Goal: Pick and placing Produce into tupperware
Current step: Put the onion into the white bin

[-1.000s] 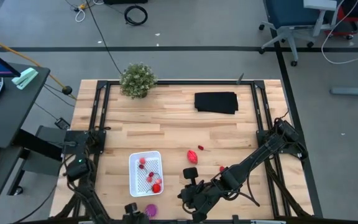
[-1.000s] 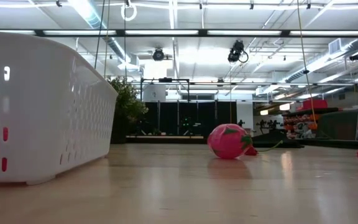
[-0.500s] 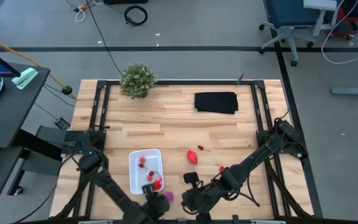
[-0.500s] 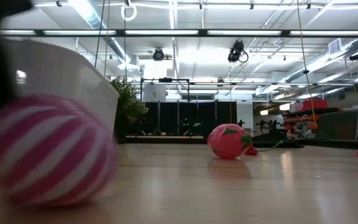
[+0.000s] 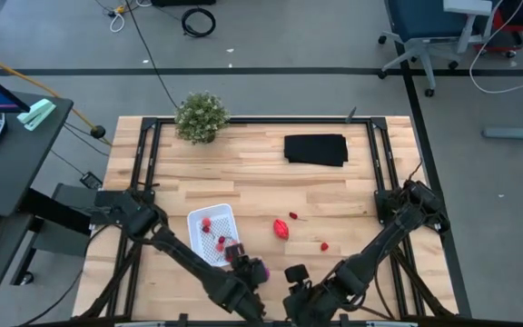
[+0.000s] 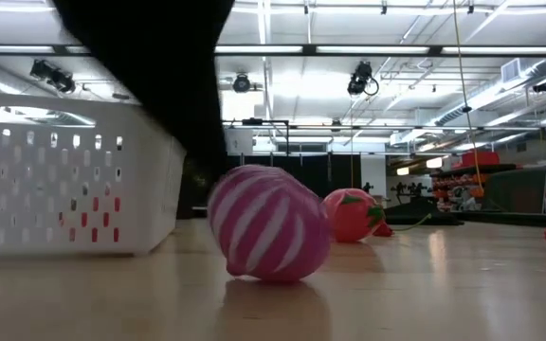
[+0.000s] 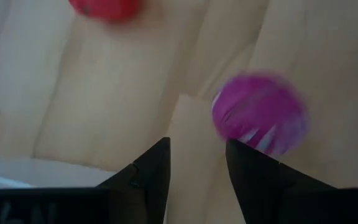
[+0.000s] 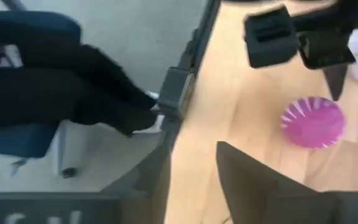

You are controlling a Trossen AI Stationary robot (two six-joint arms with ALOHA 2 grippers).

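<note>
The purple-magenta striped ball (image 5: 258, 270) lies on the wood near the table's near edge; it also shows in the low view (image 6: 268, 224). My left gripper (image 5: 242, 262) is open. Its fingers (image 7: 156, 163) stand just left of and short of the ball (image 7: 260, 113). The white tupperware (image 5: 211, 235) sits askew on the table with a few small red pieces inside. The larger red oblong (image 5: 281, 227) and two tiny red pieces (image 5: 324, 245) lie on the wood to its right. My right gripper (image 5: 291, 278) is open and empty, right of the ball (image 8: 312, 122). My left gripper: one finger stands close beside the ball's side (image 7: 229, 127), but I cannot tell whether it touches it. The ball rests on the table, not between the fingers.
A bushy green plant (image 5: 200, 116) stands at the far left and a flat black cloth (image 5: 316, 149) lies at the far right. The table's black frame rails (image 5: 378, 182) run along both sides. Bare wood lies between the cloth and the produce.
My left gripper has swung from the near edge toward the far edge and a little right, up beside the tupperware's near right corner. The purple ball has gone right and a little toward the far edge. The tupperware has turned askew and shifted toward the far edge. My right gripper has drawn back toward the near edge.
</note>
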